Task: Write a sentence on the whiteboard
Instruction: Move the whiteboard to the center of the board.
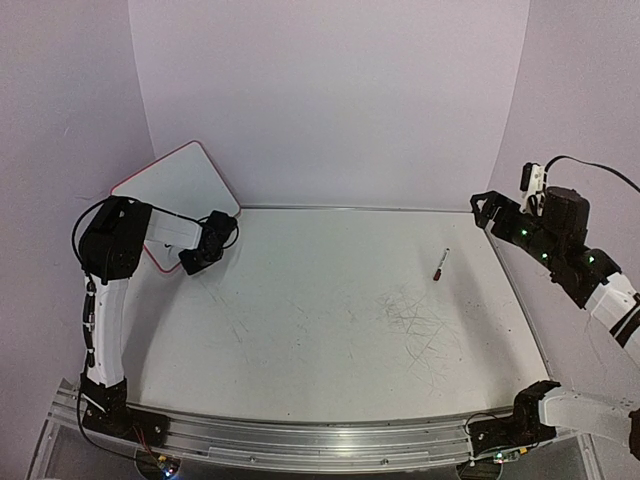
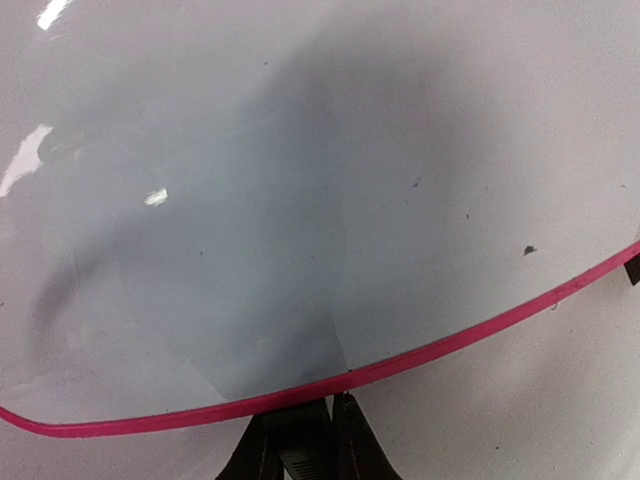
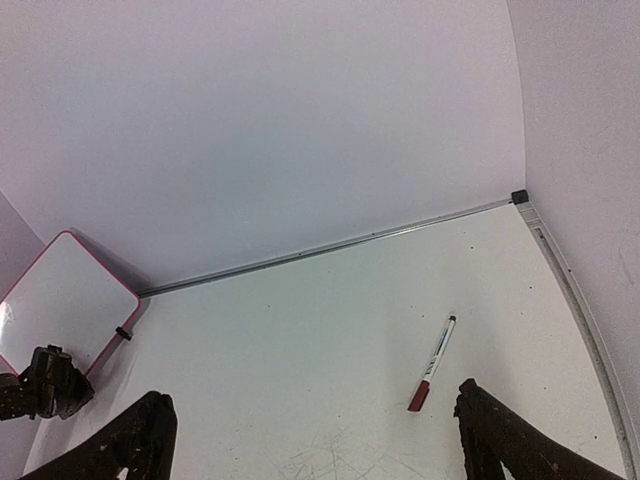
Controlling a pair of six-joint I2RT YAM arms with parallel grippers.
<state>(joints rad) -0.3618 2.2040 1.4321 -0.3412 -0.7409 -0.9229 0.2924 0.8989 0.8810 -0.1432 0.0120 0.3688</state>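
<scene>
The whiteboard [image 1: 178,190], glossy white with a pink frame, leans tilted in the back left corner. It fills the left wrist view [image 2: 300,200] and shows in the right wrist view [image 3: 62,295]. No lettering shows on it. My left gripper [image 1: 203,252] is shut, its tips [image 2: 330,410] tucked against the board's lower pink edge, partly hidden by it. A marker [image 1: 440,265] with a red cap lies on the table at the right [image 3: 432,377]. My right gripper [image 1: 490,212] is open and empty, raised above the table, the marker well below and ahead of it.
The large white tabletop [image 1: 320,320] bears grey scribble scratches right of centre. Lilac walls close in the back and both sides. A metal rail [image 1: 320,440] runs along the near edge. A black clip foot [image 3: 122,333] sits on the board's frame.
</scene>
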